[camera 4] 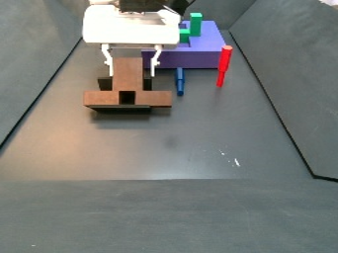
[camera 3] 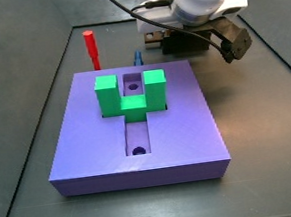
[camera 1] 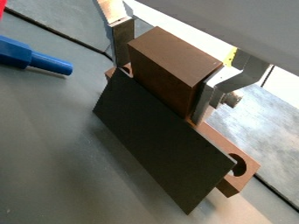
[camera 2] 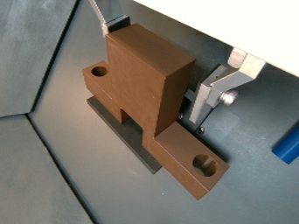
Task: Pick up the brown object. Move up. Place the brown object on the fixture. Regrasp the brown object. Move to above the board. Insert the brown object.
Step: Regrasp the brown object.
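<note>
The brown object (camera 1: 176, 70) rests on the fixture (camera 1: 158, 149), a dark plate, with its blocky head upright and its holed bar ends sticking out to both sides (camera 2: 193, 164). My gripper (camera 1: 158, 87) reaches down over it, and the two silver fingers are open on opposite sides of the head, shown also in a wrist view (camera 2: 149, 79). In a side view the gripper (camera 4: 128, 74) stands over the brown object (camera 4: 126, 97) in front of the board (camera 4: 205, 49). In a side view the gripper (camera 3: 200, 38) hides the piece behind the board (camera 3: 177, 116).
A green U-shaped block (camera 3: 130, 90) sits on the board over its slot. A red peg (camera 3: 90, 49) stands beside the board's far left corner. A blue piece (camera 1: 30, 57) lies on the floor near the fixture, between it and the board (camera 4: 179, 79).
</note>
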{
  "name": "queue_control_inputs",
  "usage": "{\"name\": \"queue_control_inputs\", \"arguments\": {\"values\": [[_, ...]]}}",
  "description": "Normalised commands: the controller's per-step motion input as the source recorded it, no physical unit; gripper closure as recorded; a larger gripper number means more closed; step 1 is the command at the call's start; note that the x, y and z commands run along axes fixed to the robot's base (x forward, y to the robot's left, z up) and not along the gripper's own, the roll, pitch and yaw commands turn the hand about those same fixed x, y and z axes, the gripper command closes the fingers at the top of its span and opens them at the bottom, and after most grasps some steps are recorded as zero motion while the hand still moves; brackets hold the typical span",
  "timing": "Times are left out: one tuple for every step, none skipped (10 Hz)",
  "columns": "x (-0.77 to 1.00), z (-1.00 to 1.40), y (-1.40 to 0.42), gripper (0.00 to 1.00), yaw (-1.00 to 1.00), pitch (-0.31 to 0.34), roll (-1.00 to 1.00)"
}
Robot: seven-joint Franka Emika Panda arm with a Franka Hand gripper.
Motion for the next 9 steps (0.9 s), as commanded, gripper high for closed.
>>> {"name": "queue_control_inputs", "arguments": {"values": [[0.01,0.0,0.01,0.0,0.0,0.097,0.07],[0.04,0.0,0.0,0.0,0.0,0.089,0.22],[0.18,0.05,0.0,0.0,0.06,0.206,0.29],[0.07,0.04,0.0,0.0,0.11,0.157,0.27],[0.08,0.04,0.0,0.0,0.1,0.169,0.28],[0.02,-0.01,0.0,0.0,0.11,0.0,0.16],[0.0,0.0,0.0,0.0,0.0,0.0,0.0],[0.0,0.0,0.0,1.0,0.0,0.0,0.0],[0.0,0.0,0.0,1.0,0.0,0.0,0.0]]}}
